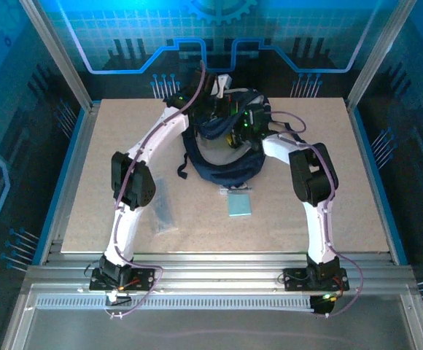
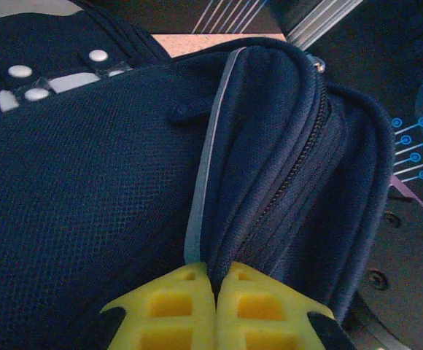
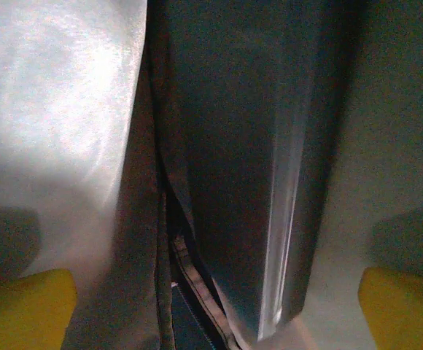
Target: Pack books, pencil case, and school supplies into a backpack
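Observation:
The navy backpack (image 1: 224, 172) lies at the back middle of the table, its mouth held up. My left gripper (image 2: 213, 268) is shut on the backpack's rim (image 2: 270, 146), beside the grey trim. My right gripper (image 3: 211, 306) is down inside the bag and open, its yellow fingertips (image 3: 22, 306) far apart. Between them stands a long dark case, apparently the pencil case (image 3: 248, 146), touching neither finger, against the pale lining (image 3: 58, 109). On the table lie the grey translucent strip (image 1: 163, 208), the light-blue pad (image 1: 238, 205) and a tiny pale clip (image 1: 224, 191). The books are hidden.
The table's board (image 1: 328, 189) is edged by blue rails, with dark-blue circuit-patterned walls on both sides and at the back. Both arms arch over the table's middle toward the bag.

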Motion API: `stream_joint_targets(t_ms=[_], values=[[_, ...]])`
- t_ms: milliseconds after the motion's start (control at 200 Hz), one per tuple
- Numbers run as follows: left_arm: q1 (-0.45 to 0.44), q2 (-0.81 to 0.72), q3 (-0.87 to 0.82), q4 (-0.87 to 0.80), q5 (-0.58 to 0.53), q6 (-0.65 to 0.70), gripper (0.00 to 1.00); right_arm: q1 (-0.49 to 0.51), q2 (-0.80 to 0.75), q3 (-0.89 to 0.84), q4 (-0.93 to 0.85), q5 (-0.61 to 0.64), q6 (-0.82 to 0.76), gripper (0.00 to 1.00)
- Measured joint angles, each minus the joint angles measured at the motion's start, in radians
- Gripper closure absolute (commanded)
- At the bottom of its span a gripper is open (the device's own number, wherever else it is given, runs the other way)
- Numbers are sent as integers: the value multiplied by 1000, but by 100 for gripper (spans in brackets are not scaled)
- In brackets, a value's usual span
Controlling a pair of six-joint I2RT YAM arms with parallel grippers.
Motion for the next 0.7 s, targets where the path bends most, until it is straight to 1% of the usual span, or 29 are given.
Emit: stream_joint_targets(t_ms=[120, 180, 260, 410, 515, 600, 700], values=[[-13, 0, 0, -13, 5, -11, 100, -23, -130, -151, -42, -37, -42, 0], [-16, 0, 0, -13, 5, -20, 100, -35, -202, -206, -93, -58, -83, 0], [-17, 0, 0, -11, 5, -26, 100, -51, -279, -234, -189, -82, -156, 0], [-15, -1, -29, 19, 5, -33, 100, -67, -459, -255, -418, -97, -365, 0], [-20, -1, -69, 41, 10, -49, 100, -51, -618, -307, -551, -105, -510, 0], [-28, -1, -99, 68, 13, -52, 100, -25, -718, -346, -644, -95, -602, 1], [-30, -1, -123, 84, 21, -52, 100, 47, -798, -392, -739, -72, -690, 1]])
